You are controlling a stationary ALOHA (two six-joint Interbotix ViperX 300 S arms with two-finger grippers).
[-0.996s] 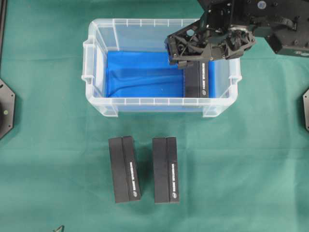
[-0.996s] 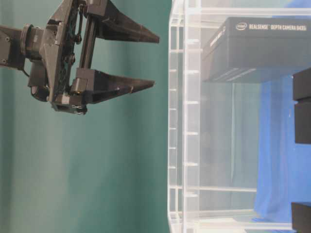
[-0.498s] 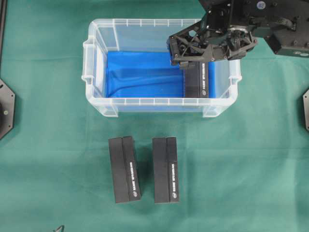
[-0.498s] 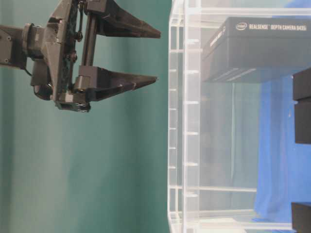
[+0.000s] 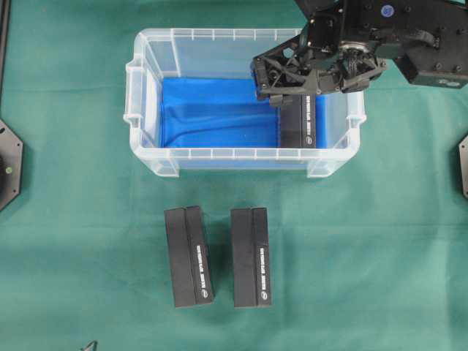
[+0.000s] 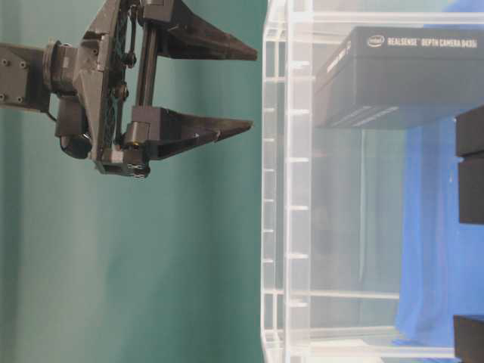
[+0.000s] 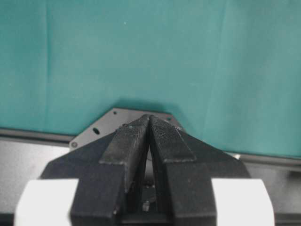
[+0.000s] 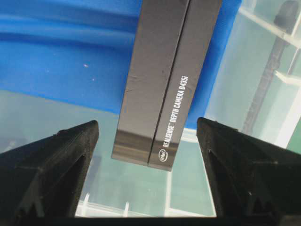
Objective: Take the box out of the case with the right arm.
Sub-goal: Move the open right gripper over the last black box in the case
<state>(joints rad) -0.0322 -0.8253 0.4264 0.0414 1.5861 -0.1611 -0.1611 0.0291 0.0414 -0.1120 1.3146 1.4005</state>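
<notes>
In the overhead view the black box point(image 5: 300, 123) lies on the blue sheet point(image 5: 212, 113) at the right end of the clear case point(image 5: 146, 95), upper middle of the frame. The right claw point(image 5: 269, 82) hovers over the box's far end, spread wide and empty; in the wrist view the box point(image 8: 162, 80) sits centred between its fingers point(image 8: 51, 165), untouched. The left claw point(image 7: 149, 123) is pressed together. Two more black boxes point(image 5: 189, 256) lie on the green table point(image 5: 380, 256) below the case.

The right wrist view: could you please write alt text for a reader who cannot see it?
A black box printed "RealSense Depth Camera D435i" lies on the blue sheet inside the clear case, seen from above. The right gripper is open, one black finger on each side of the box, not touching it.
</notes>
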